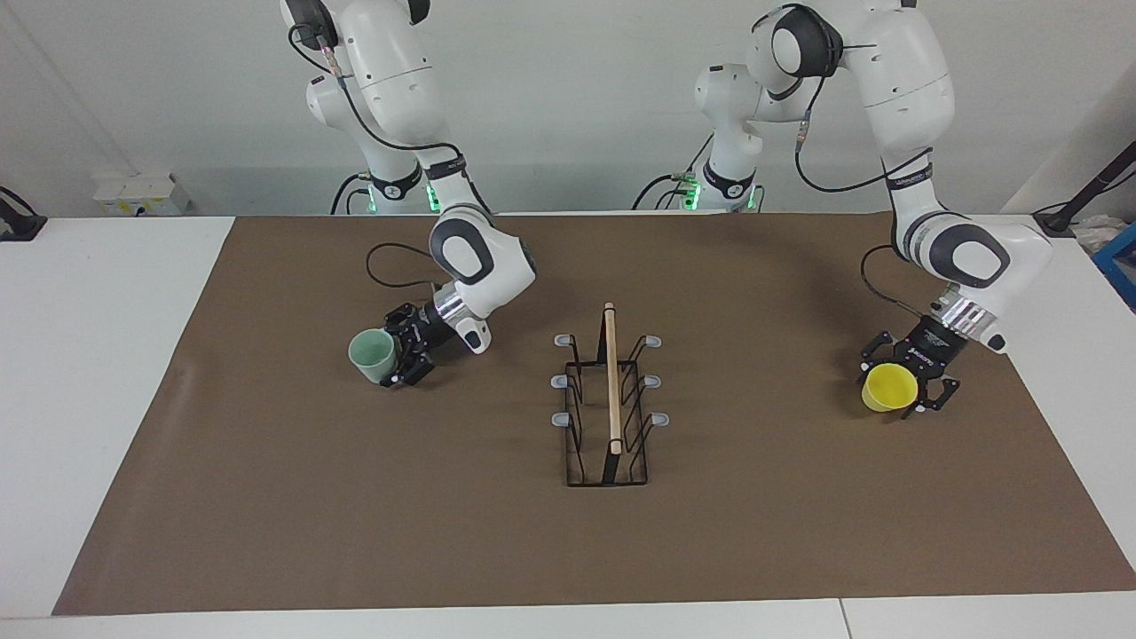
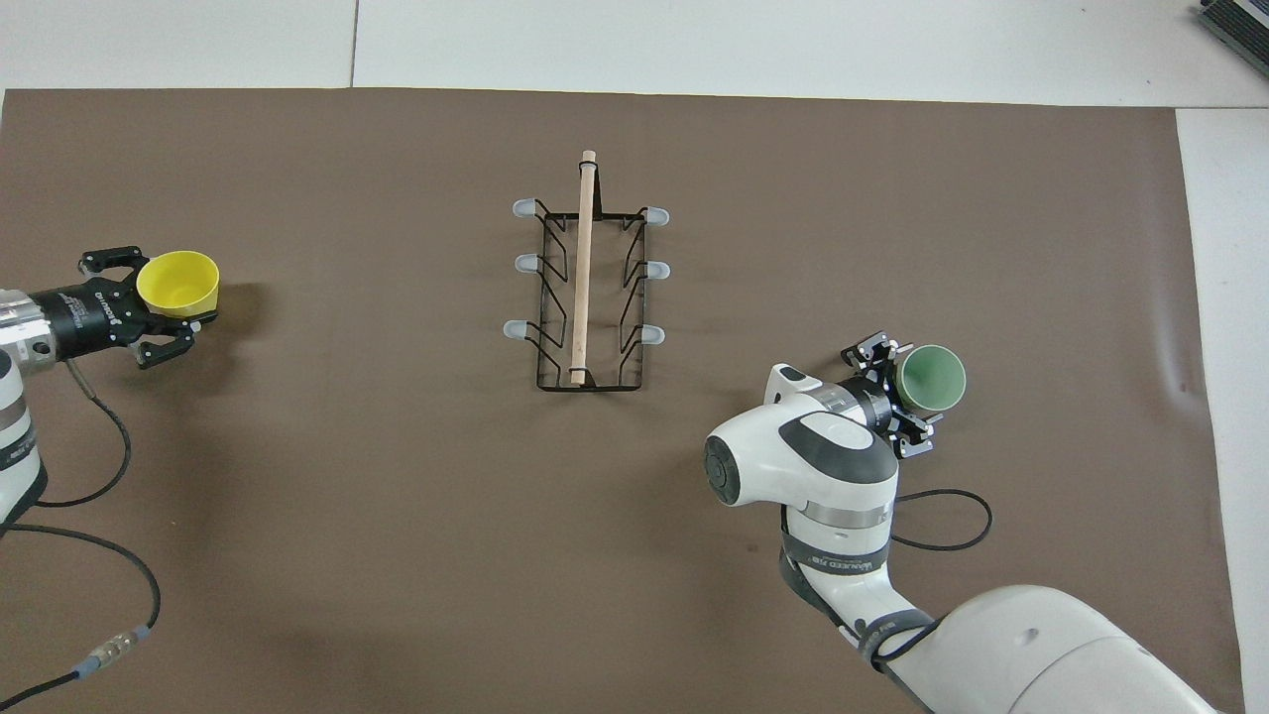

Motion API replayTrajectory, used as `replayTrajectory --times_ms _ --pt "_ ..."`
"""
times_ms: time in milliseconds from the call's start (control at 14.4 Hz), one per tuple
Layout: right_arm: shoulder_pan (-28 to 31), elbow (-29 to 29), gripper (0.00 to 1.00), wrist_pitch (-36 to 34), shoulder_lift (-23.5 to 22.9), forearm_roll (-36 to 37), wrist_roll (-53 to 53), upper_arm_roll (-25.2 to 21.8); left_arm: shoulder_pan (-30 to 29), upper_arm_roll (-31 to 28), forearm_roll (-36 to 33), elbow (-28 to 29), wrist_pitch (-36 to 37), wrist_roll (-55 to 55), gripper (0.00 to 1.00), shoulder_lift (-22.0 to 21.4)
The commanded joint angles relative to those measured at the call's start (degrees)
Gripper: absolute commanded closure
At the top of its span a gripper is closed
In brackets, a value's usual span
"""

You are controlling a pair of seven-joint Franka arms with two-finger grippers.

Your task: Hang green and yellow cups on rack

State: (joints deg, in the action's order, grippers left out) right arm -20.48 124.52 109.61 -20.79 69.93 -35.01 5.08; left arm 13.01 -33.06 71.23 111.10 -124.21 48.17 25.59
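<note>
Facing view, worktop [image 1: 89,399] covered by a brown mat [image 1: 266,488].

- The rack [image 1: 612,382] was noted at the centre of the frame, wooden bar running top to bottom and grey-tipped pegs out to both sides. Open mat lay between it and either cup; nothing was seen standing in that space.
- The yellow cup [image 1: 887,388] was found at the right of the frame, toward the left arm's end, well apart from the rack, tipped with its mouth toward the camera.
- The left hand [image 1: 898,390] was closing around the yellow cup. Whether the cup was clear of the mat could not be told.
- The green cup [image 1: 371,355] was seen left of centre, toward the right arm's end, upright on the mat.
- The right hand [image 1: 392,357] was spread wide with its fingers astride the side of the green cup that faces the rack. Contact could not be told; nothing was gripped.
- A white box [image 1: 133,193] was noted by the wall at upper left.

Overhead view:

- Both cup mouths were seen open and round.
- The right arm's wrist housing [image 2: 803,466] covered mat at lower right, with a black cable [image 2: 942,521] looped beside it.
- Only the left arm's wrist and a trailing cable [image 2: 89,476] entered at the left edge.
</note>
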Motion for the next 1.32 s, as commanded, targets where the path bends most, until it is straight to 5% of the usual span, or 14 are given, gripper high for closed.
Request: replayTrajectory --times_ms 0,139,347,834,1251 --pt "1.15 1.87 0.0 1.93 1.45 2.57 1.61 0.28 0.0 1.24 0.23 -2.71 -2.08 -3.69 1.0 -0.36" --pt "1.32 1.95 0.31 2.19 1.36 2.66 1.61 0.28 0.26 1.33 -1.08 -6.14 -2.0 -3.43 1.0 -0.53" --pt "1.32 1.87 1.0 2.37 1.36 2.66 1.61 0.28 1.75 1.86 -11.85 -10.8 -2.0 -3.09 1.0 -1.59" --pt "1.15 -1.03 1.0 1.31 1.45 -1.54 1.08 0.37 2.46 11.68 -39.97 -10.73 -2.44 0.95 1.0 -10.28" --pt "3.34 -4.02 1.0 2.45 6.71 -16.82 -4.09 0.46 1.58 24.25 -64.42 -6.52 -2.44 10.0 1.0 -17.67"
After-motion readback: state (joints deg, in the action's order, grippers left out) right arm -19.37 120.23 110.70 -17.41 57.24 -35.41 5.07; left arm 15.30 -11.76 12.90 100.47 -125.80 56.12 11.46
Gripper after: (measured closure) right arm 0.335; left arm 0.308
